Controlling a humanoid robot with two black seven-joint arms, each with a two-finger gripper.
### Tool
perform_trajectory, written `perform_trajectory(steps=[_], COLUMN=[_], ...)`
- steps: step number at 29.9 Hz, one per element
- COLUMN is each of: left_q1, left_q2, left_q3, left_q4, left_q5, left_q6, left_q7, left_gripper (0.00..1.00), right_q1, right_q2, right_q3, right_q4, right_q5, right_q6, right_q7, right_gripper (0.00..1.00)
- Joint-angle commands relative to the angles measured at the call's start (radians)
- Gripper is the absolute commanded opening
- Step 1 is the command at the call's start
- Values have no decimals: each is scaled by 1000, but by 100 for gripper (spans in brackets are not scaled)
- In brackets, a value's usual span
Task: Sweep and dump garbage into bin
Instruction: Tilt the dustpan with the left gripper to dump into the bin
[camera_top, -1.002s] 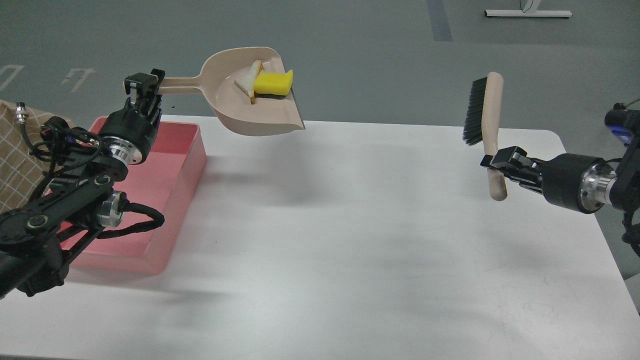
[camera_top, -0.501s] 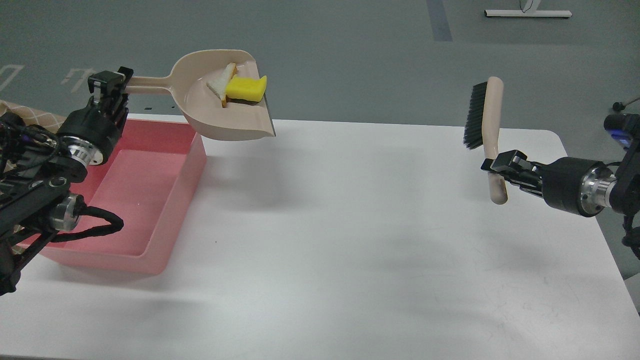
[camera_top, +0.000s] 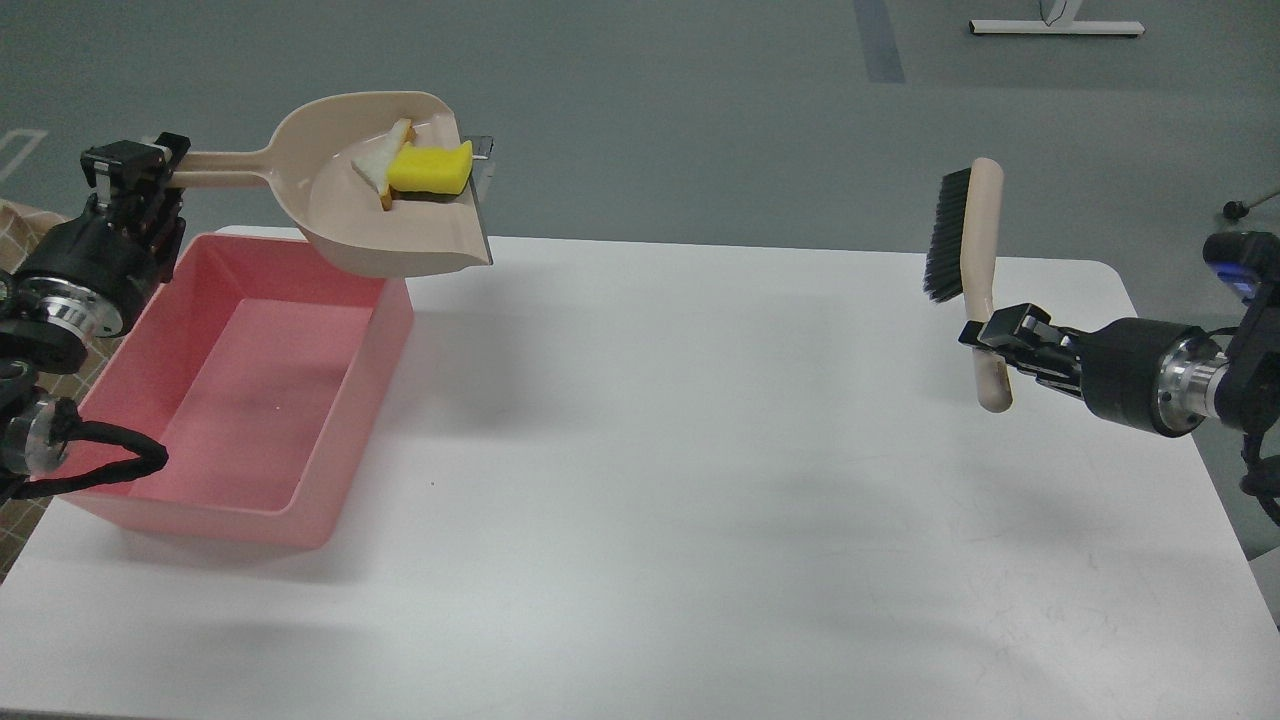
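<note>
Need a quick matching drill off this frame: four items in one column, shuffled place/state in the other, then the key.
Things:
1. dustpan
2. brush
3. bin
4. sponge chunk

Places/states:
A. resting on the table's left side, nothing inside
B. lying in the dustpan beside the bread piece
C. held upright by the right gripper
D. held by its handle in the left gripper, over the bin's far corner

Pairs: 1-D, 2-C, 3-A, 4-B
</note>
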Motion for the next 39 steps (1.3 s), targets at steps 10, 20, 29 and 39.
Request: perform_trajectory(steps=[10, 20, 29, 39], left_q1=[50, 90, 142, 165], left_q2=[85, 207, 271, 274], left_q3=[-5, 6, 9, 9], left_q4=[2, 17, 42, 164], left_q5=[-2, 2, -4, -1], left_q6=[-64, -115, -166, -250], left_q7=[-80, -169, -169, -169], left_gripper=[0, 0, 0, 0], right_q1=[-5, -8, -8, -8], right_q2=[2, 3, 3, 3], right_q3=[1, 1, 1, 1], right_q4=[-5, -6, -6, -8], right_q5=[0, 0, 0, 0], right_q6=[0, 0, 0, 0], right_q7=[0, 0, 0, 0], right_gripper=[0, 0, 0, 0])
